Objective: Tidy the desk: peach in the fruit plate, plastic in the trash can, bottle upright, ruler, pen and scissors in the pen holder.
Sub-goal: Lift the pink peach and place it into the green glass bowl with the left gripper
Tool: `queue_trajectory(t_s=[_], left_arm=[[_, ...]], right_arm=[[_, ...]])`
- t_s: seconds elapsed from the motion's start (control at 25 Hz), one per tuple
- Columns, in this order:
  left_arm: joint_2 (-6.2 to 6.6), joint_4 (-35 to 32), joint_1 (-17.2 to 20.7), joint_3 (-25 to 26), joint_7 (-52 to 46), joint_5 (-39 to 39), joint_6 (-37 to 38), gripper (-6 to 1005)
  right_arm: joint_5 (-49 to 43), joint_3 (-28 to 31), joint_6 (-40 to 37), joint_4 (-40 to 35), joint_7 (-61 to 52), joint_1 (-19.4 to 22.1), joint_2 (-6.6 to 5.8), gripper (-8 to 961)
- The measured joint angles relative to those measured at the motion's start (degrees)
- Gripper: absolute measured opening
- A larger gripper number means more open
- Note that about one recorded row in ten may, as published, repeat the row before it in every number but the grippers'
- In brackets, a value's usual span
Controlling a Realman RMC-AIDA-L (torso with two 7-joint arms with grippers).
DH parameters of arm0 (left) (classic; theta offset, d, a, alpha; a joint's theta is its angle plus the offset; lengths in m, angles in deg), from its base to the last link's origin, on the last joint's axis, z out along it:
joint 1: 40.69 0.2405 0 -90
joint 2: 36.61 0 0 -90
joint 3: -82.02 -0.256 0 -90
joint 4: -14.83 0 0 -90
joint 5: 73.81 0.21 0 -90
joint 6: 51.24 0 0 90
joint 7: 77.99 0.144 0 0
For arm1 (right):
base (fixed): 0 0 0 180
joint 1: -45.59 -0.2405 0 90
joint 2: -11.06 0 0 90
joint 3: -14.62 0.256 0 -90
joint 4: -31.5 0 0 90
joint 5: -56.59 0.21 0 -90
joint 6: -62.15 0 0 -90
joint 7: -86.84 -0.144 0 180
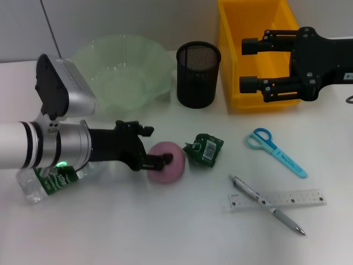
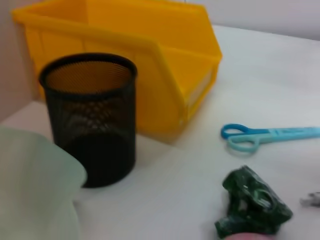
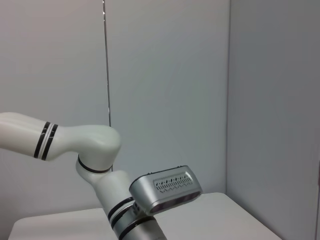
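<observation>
Seen from the head, clock hours counted from the middle of the desk.

At 1 o'clock: big yellow plastic bin [image 1: 231, 83] for trash, no plastic inside that can be seen. At 11 o'clock: wavy pale green fruit plate [image 1: 124, 69], no peach in it. At 8 o'clock: clear bottle with a green label [image 1: 47, 185], lying down under the left arm, not stood up. At 12 o'clock: black mesh pen holder [image 1: 197, 74], nothing sticking out of it.

Right gripper [image 1: 245, 63] up at 1 o'clock over the bin's front, spread wide, holding nothing. Left gripper [image 1: 157, 146] in the middle, looks open, one finger lying across the round pink peach [image 1: 171, 168]; no sure hold to be seen.

Crumpled green plastic wrapper [image 1: 204, 149] just at 3 o'clock of the peach. Blue scissors [image 1: 276, 152] at 3 o'clock. Clear ruler [image 1: 298, 197] and silver pen [image 1: 287, 220] at 5 o'clock, crossed, touching.

So: nothing put away yet, peach likely first.

In the head and left wrist views: a peek down into the pen holder, no tools in there. Only in the head view: bottle, ruler, both grippers. In the right wrist view: just wall and the left arm, no desk things.
</observation>
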Motion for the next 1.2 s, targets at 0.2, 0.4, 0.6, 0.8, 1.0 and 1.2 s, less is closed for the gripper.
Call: queue_trajectory(t_s=[0.2, 0.4, 0.6, 0.8, 1.0, 1.2], left_arm=[[0.17, -0.34, 0.45, -0.18, -0.5, 0.29, 2.95, 829], [0.24, -0.36, 0.51, -0.44, -0.38, 0.32, 4.14, 828], [0.25, -0.3, 0.5, -0.49, -0.16, 0.33, 4.32, 827], [0.2, -0.23, 0.48, -0.68, -0.06, 0.33, 4.92, 826], [0.16, -0.23, 0.48, -0.75, -0.06, 0.33, 5.52, 825], [0.08, -0.39, 0.48, -0.84, -0.06, 0.32, 6.54, 790]], right_arm=[[-0.03, 0.0, 0.0, 0.0, -0.14, 0.0, -0.12, 753], [-0.1, 0.0, 0.0, 0.0, -0.15, -0.06, -0.11, 752], [-0.1, 0.0, -0.04, 0.0, -0.15, -0.06, -0.07, 752], [-0.1, 0.01, -0.13, 0.0, -0.16, -0.04, -0.08, 752], [-0.1, 0.01, -0.07, 0.0, -0.15, 0.0, -0.14, 752], [-0.07, 0.0, -0.04, 0.0, -0.07, -0.04, -0.3, 753]])
